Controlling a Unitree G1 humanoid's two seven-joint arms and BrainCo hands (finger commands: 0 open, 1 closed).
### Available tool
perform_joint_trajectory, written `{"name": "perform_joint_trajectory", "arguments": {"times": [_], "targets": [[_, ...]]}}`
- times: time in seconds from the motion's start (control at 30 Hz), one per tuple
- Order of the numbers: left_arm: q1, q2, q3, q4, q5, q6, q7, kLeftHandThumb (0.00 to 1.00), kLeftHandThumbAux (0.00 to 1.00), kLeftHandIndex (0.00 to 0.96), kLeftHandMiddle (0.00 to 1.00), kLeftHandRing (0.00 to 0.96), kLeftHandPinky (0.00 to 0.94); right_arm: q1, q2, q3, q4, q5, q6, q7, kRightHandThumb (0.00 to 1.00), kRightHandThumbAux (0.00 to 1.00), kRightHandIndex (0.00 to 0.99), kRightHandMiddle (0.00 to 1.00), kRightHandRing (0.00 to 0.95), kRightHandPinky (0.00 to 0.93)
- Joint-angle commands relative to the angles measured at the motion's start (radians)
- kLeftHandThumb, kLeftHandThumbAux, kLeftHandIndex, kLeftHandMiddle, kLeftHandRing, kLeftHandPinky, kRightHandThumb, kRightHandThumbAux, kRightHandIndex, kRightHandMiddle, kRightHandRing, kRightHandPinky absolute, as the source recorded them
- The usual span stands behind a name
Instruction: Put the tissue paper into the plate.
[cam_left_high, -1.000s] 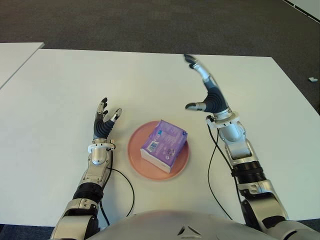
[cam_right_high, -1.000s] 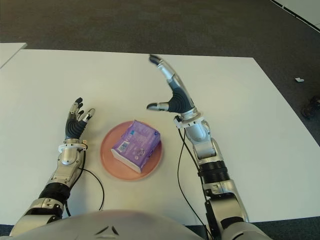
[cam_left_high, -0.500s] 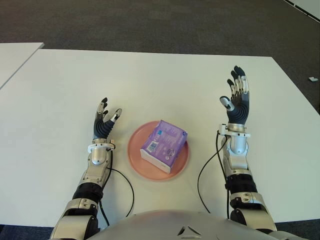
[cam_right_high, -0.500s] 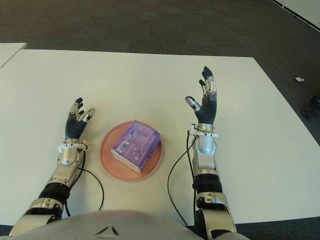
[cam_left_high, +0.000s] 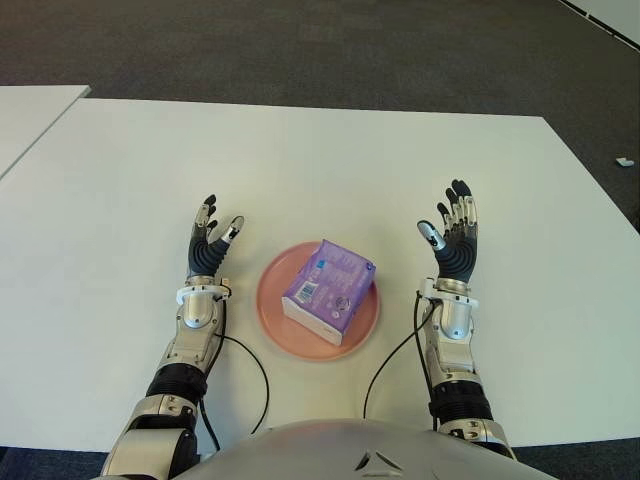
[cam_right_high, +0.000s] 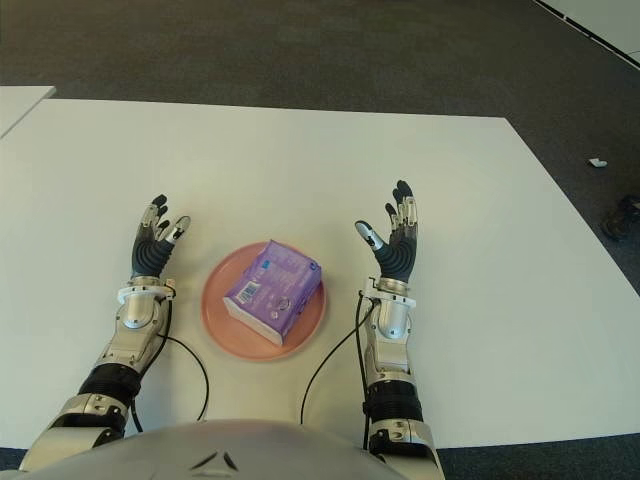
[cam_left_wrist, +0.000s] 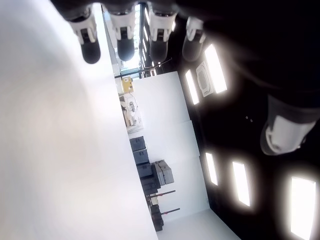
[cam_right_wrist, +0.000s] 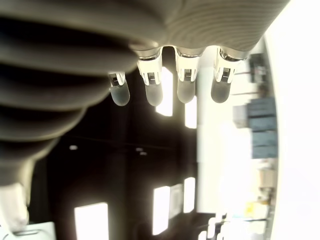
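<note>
Left eye view gives me the whole scene: the tissue paper (cam_left_high: 329, 290), a purple pack, lies in the pink plate (cam_left_high: 276, 322) at the near middle of the white table (cam_left_high: 300, 160), turned at an angle so one corner points far and right. I see the pack sitting inside the plate's rim, held by neither robot hand

My left robot hand (cam_left_high: 207, 243) shows to the left of the plate, apart from it, palm facing inward with fingers spread and nothing in them. The left wrist view agrees: fingertips (cam_left_wrist: 122, 45) straight and separate, only ceiling lights and room behind them

My right robot hand (cam_left_high: 452, 238) shows to the right of the plate, about level with the left one, palm facing inward, fingers extended and apart, empty. In the right wrist view the fingertips (cam_right_wrist: 151, 90) stand in a row with gaps between them

Black cables run from each wrist back along the table toward me. Dark carpet (cam_left_high: 300, 45) lies beyond the far edge
</note>
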Motion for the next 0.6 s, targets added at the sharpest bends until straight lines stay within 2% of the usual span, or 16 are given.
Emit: {"name": "perform_joint_trajectory", "arguments": {"times": [0.03, 0.37, 0.6], "targets": [[0.058, -0.011, -0.005, 0.064, 0.002, 0.020, -0.017, 0.015, 0.448, 0.000, 0.000, 0.000, 0.000, 0.047, 0.014, 0.003, 0.006, -0.030, 0.068, -0.016, 0.000, 0.614, 0.000, 0.000, 0.000, 0.000], [0.063, -0.013, -0.003, 0.057, -0.003, 0.006, -0.022, 0.023, 0.434, 0.000, 0.000, 0.000, 0.000, 0.070, 0.025, 0.010, -0.007, -0.059, 0.149, -0.040, 0.000, 0.634, 0.000, 0.000, 0.000, 0.000], [0.067, -0.011, -0.003, 0.051, -0.006, -0.004, -0.025, 0.023, 0.428, 0.000, 0.000, 0.000, 0.000, 0.092, 0.026, 0.025, -0.028, -0.050, 0.218, -0.010, 0.000, 0.640, 0.000, 0.000, 0.000, 0.000]]}}
